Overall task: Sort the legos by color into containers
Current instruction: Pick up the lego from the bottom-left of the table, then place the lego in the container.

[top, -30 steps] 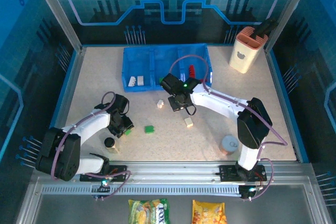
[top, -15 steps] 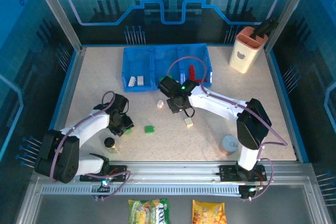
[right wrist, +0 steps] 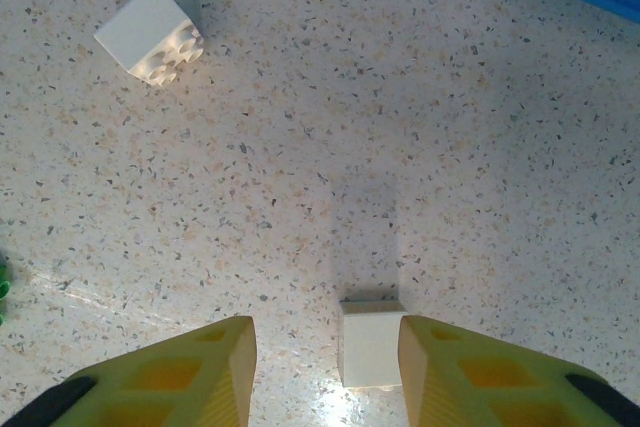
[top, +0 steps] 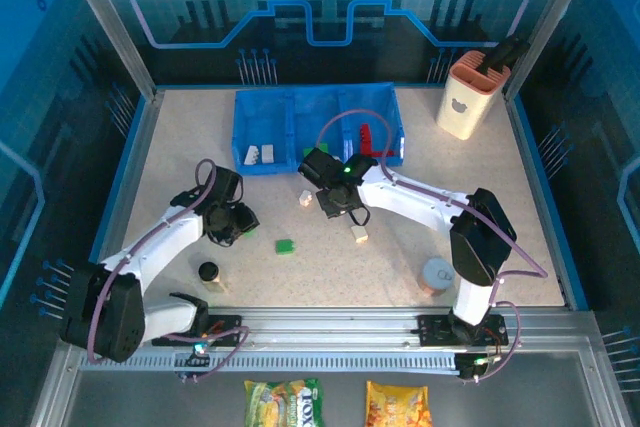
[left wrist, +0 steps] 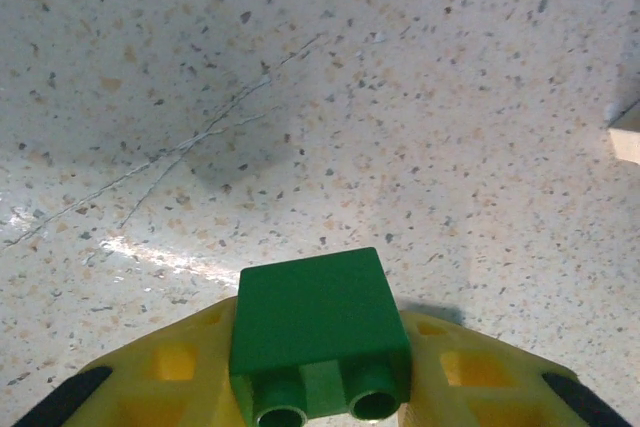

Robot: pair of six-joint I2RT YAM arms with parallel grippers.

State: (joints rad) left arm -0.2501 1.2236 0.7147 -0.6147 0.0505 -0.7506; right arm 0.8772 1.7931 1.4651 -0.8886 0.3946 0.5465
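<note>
2 snack packets (top: 283,402) lie in front of the rail at the near edge. On the table (top: 180,147), 1 black cylinder (top: 208,271) stands near the left arm (top: 160,239) and 1 silver can (top: 437,275) stands beside the right arm (top: 415,195).

The left jaws are closed on 1 green brick (left wrist: 320,342), pinched between 2 yellow fingers (left wrist: 170,372). Its 2 visible studs face back toward the wrist camera. Its top face looks near square, so no long axis can be told. From above, these jaws are a dark shape just left of 1 loose green brick (top: 286,245), and the hold is too dark to read there.

The right jaws are part open and hold nothing. In the right wrist view, 1 cream brick (right wrist: 372,342) lies on the table between the fingers, close to the right one. Its longer side runs away from the camera and its studs are out of sight. A second cream brick (right wrist: 150,32) lies farther off to the left, turned askew, with its studs facing the lower right.

Farther back, the blue tray (top: 262,117) has 3 compartments. The left one holds 2 cream bricks (top: 258,155). A green bit (top: 308,152) sits at the near edge of the middle one. The right one holds red bricks (top: 366,134), too small to count. 1 peach-and-white holder (top: 465,97) stands at the far right corner.
</note>
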